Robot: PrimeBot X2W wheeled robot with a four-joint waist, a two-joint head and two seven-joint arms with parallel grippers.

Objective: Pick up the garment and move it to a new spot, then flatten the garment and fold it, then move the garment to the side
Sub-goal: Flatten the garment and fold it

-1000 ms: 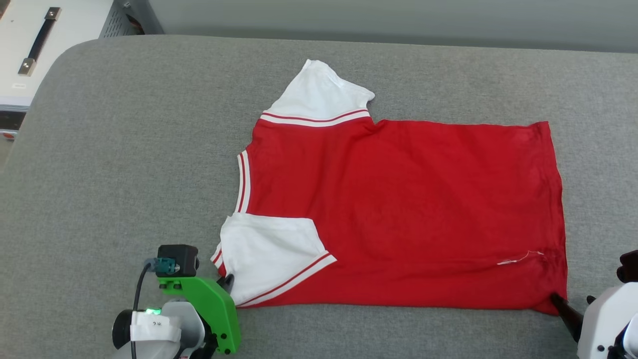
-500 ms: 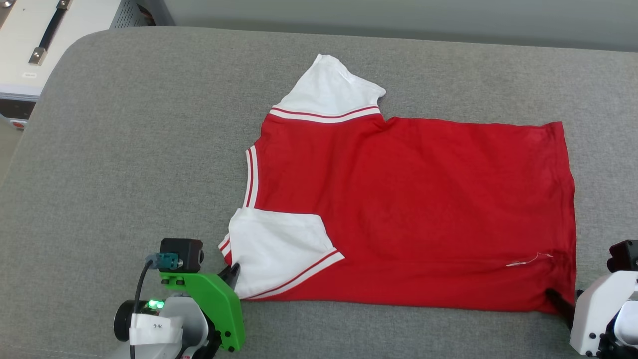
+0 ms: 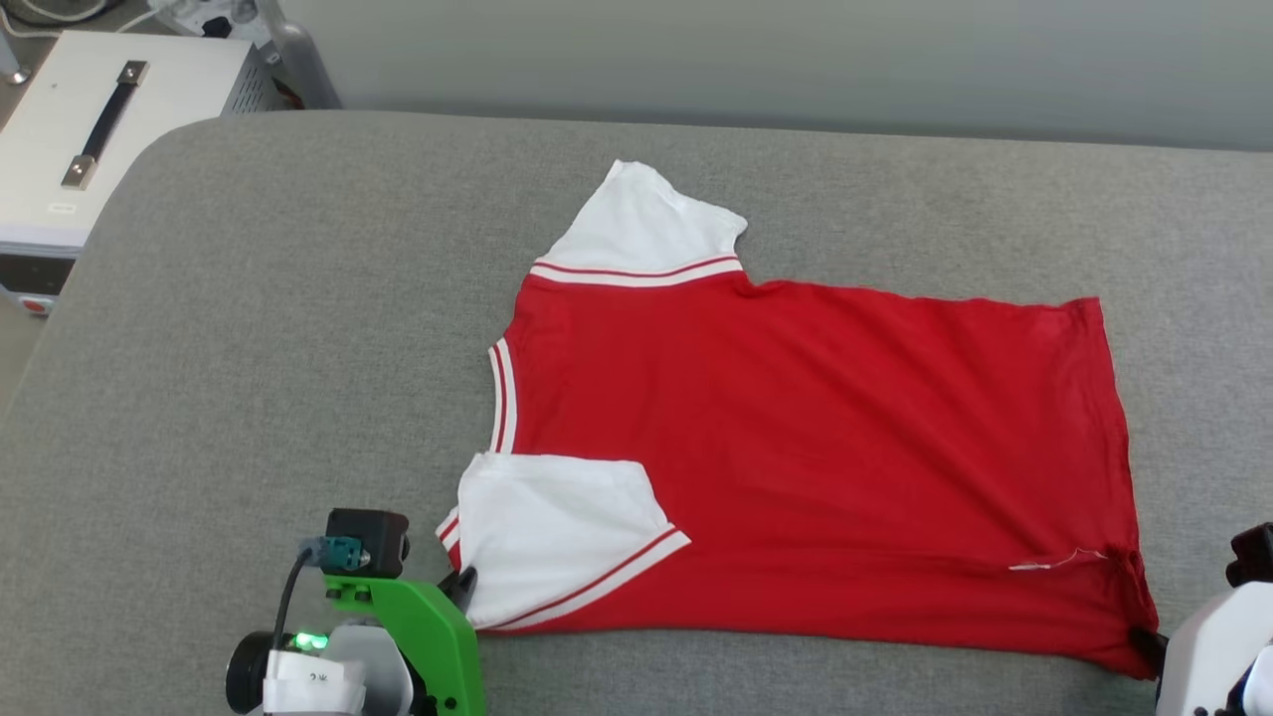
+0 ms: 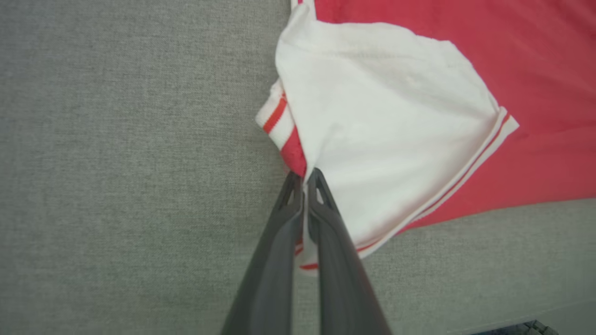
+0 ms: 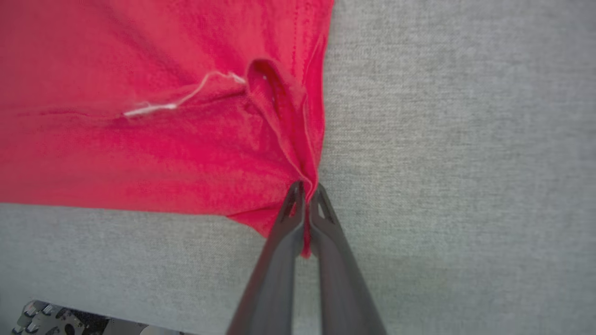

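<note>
— So, where does the garment (image 3: 796,447) lie from your jaws?
— Spread plain-red side up on the grey cushion (image 3: 249,348), long axis running left to right, collar toward your left. Your left gripper (image 4: 305,179) is clenched on the near sleeve's corner; your right gripper (image 5: 307,188) pinches the near hem corner.
— Then the fold?
— Not yet; likely you pull that near edge toward you, both arms together.
</note>
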